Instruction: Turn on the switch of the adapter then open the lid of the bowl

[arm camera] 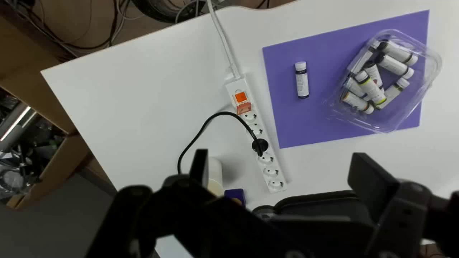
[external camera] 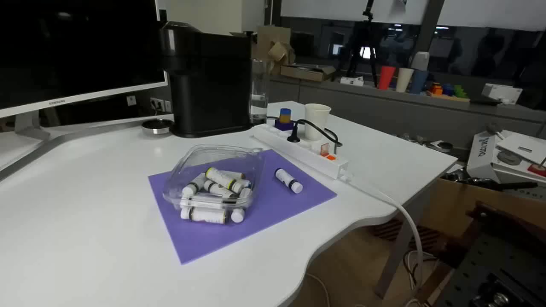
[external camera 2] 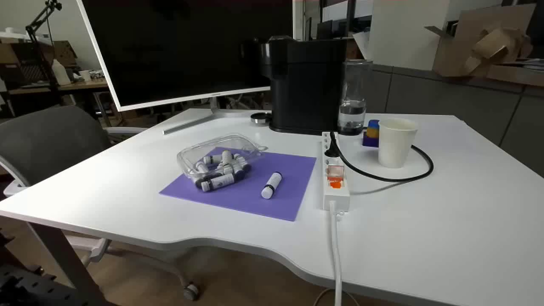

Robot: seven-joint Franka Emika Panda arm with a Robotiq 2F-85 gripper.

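Power strip (arm camera: 256,129): on the table (arm camera: 154,93), just beside the purple mat (arm camera: 297,122); uncovered orange switch (arm camera: 241,96) judged stiff: press. Clear plastic bowl (external camera: 170,198), on mat: lid (external camera: 204,158), seating unclear, probably light, slippery; take at rim. Gripper (arm camera: 279,170): jaws apart, holding nothing.

The tabletop (external camera 2: 446,238) is bright, the floor (external camera 2: 242,276) below dim.

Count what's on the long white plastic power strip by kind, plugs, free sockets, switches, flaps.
Round black plastic plug: 1
Free round white plastic sockets: 5
Square orange plastic switch: 1
Red see-through plastic flap: 1
Total on the power strip: 8
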